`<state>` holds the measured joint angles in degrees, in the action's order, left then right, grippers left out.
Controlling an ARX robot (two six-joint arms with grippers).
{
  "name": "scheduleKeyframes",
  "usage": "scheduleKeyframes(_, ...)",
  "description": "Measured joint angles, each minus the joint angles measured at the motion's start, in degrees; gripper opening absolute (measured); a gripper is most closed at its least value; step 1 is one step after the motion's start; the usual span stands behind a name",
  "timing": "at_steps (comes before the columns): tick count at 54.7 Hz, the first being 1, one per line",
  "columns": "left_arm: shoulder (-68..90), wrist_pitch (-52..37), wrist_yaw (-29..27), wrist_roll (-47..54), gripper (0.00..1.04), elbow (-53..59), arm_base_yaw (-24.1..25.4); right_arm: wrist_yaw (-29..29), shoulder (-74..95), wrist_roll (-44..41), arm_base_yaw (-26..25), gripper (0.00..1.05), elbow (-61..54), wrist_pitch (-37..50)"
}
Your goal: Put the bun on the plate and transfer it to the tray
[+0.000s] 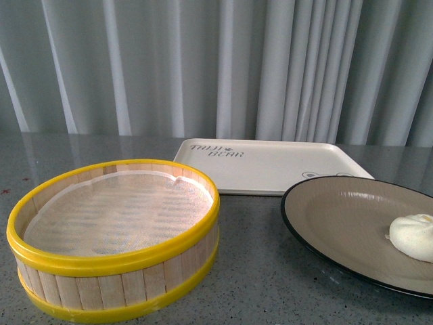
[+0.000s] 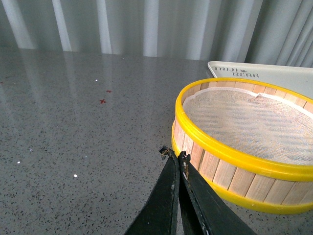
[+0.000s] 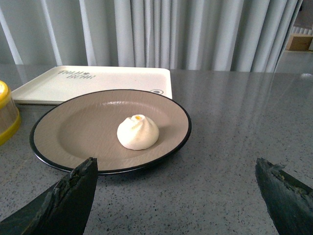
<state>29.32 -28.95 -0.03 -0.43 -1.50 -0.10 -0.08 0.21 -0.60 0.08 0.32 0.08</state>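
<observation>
The bun [image 3: 138, 132] already sits on the plate [image 3: 73, 132], upright with its pinched top up, a little off the plate's middle toward 3 o'clock as the front view has it. The plate rests on the grey speckled table [image 1: 257, 271], not on the tray [image 1: 270, 166]. The tray lies flat and bare at the plate's 11 o'clock, just beside it. Their edges overlap in both views, and I cannot tell whether they touch. At the plate's 9 o'clock stands the yellow-rimmed steamer basket [image 1: 115, 261], with nothing on its liner.

The right gripper [image 3: 175, 164] hangs low at the plate's 6 o'clock, facing it, jaws spread wide and holding nothing. The left gripper [image 2: 175, 155] has its jaws pressed together on nothing, tips close to the basket's outer wall. Neither arm shows in the front view.

I judge the first step done, and the one in hand is moving the loaded plate to the tray. The next move likely falls to the right gripper: take the near rim at 6 o'clock, lift a little, keep the plate level so the bun does not roll, carry it toward 11 o'clock and set it inside the raised edge
</observation>
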Motion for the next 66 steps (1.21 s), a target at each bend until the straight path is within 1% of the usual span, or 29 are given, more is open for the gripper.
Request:
scheduleKeyframes(19, -10.3, 9.8, 0.0, 0.0, 0.04, 0.0, 0.0, 0.0, 0.0, 0.0, 0.0, 0.96, 0.0, 0.0)
scheduleKeyframes(51, -20.0, 19.4, 0.0, 0.0, 0.04, 0.0, 0.0, 0.0, 0.0, 0.0, 0.0, 0.96, 0.0, 0.0)
scheduleKeyframes(53, -22.3, 22.4, -0.1, 0.0, 0.04, 0.0, 0.0, 0.0, 0.0, 0.0, 0.0, 0.96, 0.0, 0.0)
scheduleKeyframes(55, -26.0, 27.5, 0.0, 0.0, 0.04, 0.0, 0.0, 0.0, 0.0, 0.0, 0.0, 0.96, 0.0, 0.0)
scheduleKeyframes(56, -27.0, 28.3, 0.0, 0.0, 0.04, 0.0, 0.0, 0.0, 0.0, 0.0, 0.0, 0.96, 0.0, 0.0)
scheduleKeyframes(66, -29.1, 28.9, 0.0, 0.0, 0.04, 0.0, 0.0, 0.0, 0.0, 0.0, 0.0, 0.96, 0.0, 0.0)
